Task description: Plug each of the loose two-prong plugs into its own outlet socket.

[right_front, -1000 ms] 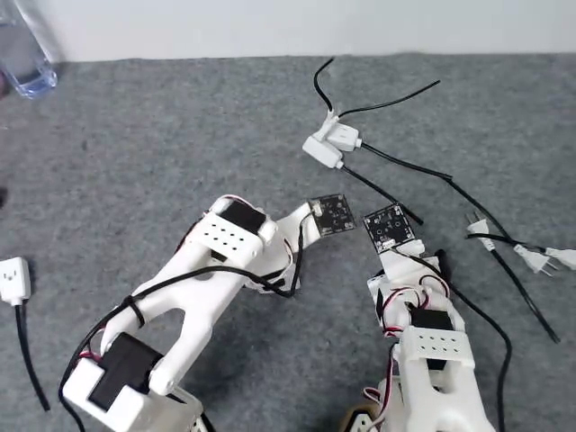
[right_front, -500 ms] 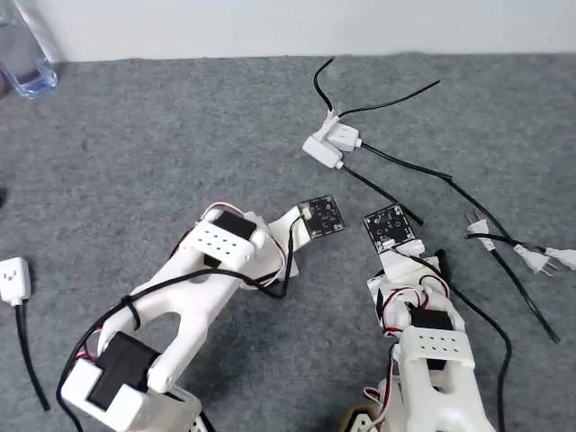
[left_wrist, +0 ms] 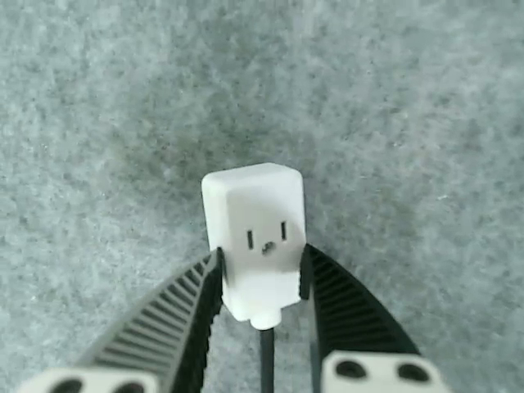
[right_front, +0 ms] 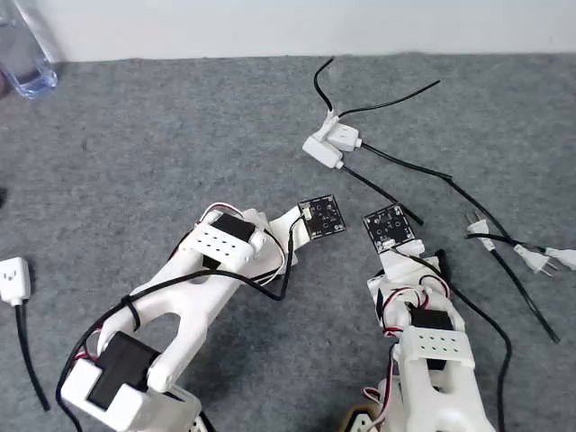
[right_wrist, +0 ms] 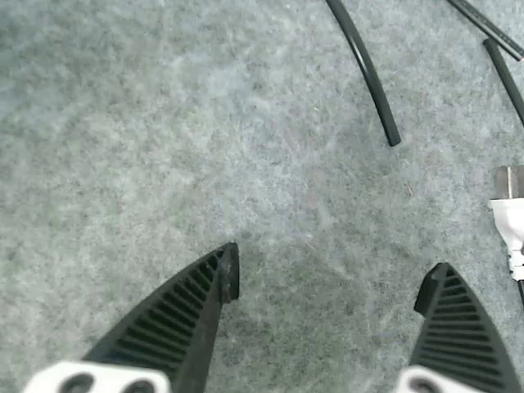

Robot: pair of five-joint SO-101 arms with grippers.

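My left gripper (left_wrist: 260, 260) is part open around a white outlet socket (left_wrist: 255, 221) with a black cord, its slotted face turned toward the camera, just above the grey carpet. In the high view the left arm (right_front: 220, 247) reaches to the table's middle. My right gripper (right_wrist: 334, 266) stands open over bare carpet, with a white two-prong plug (right_wrist: 509, 214) off to one side. Two loose plugs (right_front: 477, 225) (right_front: 538, 261) lie right of the right arm (right_front: 423, 328). Another white socket (right_front: 13, 277) rests at the far left.
Two white cord ends (right_front: 331, 142) lie together at the back centre, black cables trailing right across the carpet. A cut black cable end (right_wrist: 368, 78) lies ahead of the right gripper. A clear bottle (right_front: 22, 54) stands at the back left corner.
The left arm has drawn back slightly toward the lower left, its wrist board shifting away from the right arm's. The right arm has not moved.
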